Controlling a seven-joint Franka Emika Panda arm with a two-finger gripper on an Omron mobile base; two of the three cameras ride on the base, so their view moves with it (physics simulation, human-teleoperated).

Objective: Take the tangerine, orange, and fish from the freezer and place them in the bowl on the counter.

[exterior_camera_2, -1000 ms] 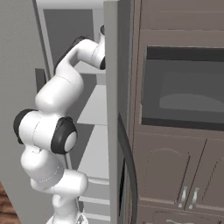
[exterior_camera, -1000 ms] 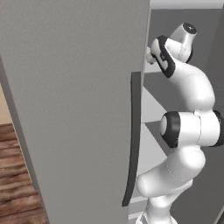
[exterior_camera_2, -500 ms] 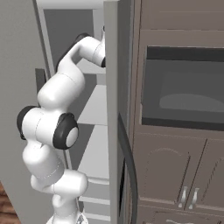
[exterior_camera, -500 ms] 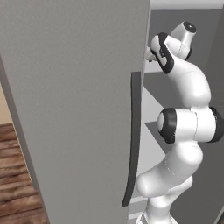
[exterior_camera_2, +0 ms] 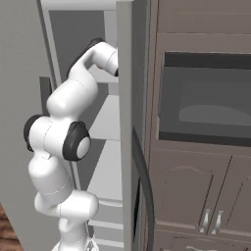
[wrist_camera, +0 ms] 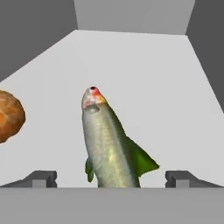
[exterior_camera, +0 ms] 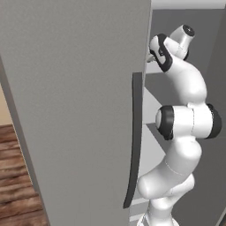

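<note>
Freezer (exterior_camera: 79, 110): we see the fish (wrist_camera: 109, 146) mid-shelf (wrist_camera: 166, 96), an orange (wrist_camera: 9, 116) at its left edge.
Tool (wrist_camera: 111, 178): wide open, empty, straddling the fish.

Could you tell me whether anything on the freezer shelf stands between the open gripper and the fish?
Nothing visible does. In the hand view the fish lies on the white shelf straight ahead of the open gripper, between its two fingertips. The orange-brown fruit sits off to the left of that view, clear of the path.

- A white shelf (wrist_camera: 153, 78) inside the freezer.
- A fish (wrist_camera: 109, 148) lies in its middle (head toward the back).
- An orange (wrist_camera: 9, 116) sits at its left edge.
</note>
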